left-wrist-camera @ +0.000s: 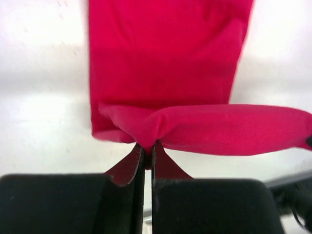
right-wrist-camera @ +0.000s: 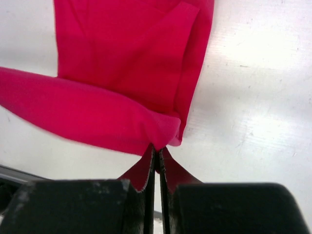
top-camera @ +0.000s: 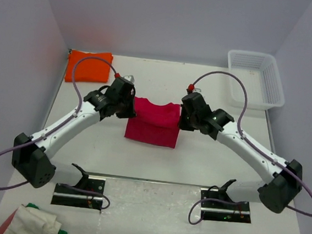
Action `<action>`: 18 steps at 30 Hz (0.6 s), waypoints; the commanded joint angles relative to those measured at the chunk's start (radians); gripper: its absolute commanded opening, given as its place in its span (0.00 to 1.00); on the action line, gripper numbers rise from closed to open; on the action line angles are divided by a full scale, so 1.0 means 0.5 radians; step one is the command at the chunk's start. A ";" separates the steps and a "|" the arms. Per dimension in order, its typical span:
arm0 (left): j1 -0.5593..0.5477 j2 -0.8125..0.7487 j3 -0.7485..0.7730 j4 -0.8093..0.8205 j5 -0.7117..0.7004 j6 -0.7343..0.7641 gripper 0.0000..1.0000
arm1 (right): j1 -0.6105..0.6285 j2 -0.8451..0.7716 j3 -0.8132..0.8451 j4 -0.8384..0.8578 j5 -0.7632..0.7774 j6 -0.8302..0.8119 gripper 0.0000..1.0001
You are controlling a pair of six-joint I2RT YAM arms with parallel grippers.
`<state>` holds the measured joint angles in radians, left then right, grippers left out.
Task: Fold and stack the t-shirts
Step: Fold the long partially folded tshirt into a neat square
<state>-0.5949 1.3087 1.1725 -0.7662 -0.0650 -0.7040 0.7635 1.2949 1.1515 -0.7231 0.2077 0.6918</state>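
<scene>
The crimson t-shirt is lying near the middle of the tabletop, partly raised. The left fingers are pressing together on its far left corner and the right fingers on its far right corner; both wrist views are showing a pinch of red cloth bunching at the closed tips. The held edge is running left to right between the two arms and sagging a little in the middle, so the shirt's long axis is lying across the tabletop. The rest of the cloth is hanging down from the fingers toward the near edge. Each arm is working its own side, neither nearer than the other. The coming fold, as I judge it, is depending on both arms carrying that edge evenly toward the near edge.

The orange t-shirt is sitting folded at the far left corner, well apart from the red one. A white basket is standing at the far right corner, with nothing showing inside it.
</scene>
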 commanded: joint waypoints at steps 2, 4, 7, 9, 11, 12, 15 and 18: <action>0.208 0.375 0.283 0.173 -0.039 0.211 0.00 | -0.263 0.306 0.228 0.160 -0.286 -0.408 0.00; 0.282 0.524 0.330 0.316 -0.045 0.282 0.00 | -0.342 0.578 0.338 0.182 -0.382 -0.487 0.00; 0.349 0.956 0.631 0.369 -0.091 0.456 0.03 | -0.478 0.950 0.544 0.276 -0.394 -0.577 0.00; 0.441 1.241 0.805 0.468 -0.082 0.509 0.04 | -0.600 1.173 0.752 0.311 -0.546 -0.604 0.00; 0.490 1.380 0.851 0.701 -0.042 0.558 0.28 | -0.647 1.557 1.208 0.137 -0.554 -0.662 0.26; 0.506 1.408 0.891 0.695 0.052 0.555 0.32 | -0.640 1.625 1.310 0.097 -0.493 -0.696 0.41; 0.438 1.304 0.806 1.053 -0.118 0.702 0.70 | -0.653 1.574 1.415 0.204 -0.254 -0.755 0.78; 0.457 1.243 0.898 1.051 -0.180 0.693 0.70 | -0.680 1.503 1.556 0.066 -0.210 -0.803 0.84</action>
<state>-0.3565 2.0331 1.5532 -0.3943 -0.0959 -0.4164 0.4240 2.1513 1.8103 -0.6655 0.0433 0.3542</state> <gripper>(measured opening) 0.696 0.830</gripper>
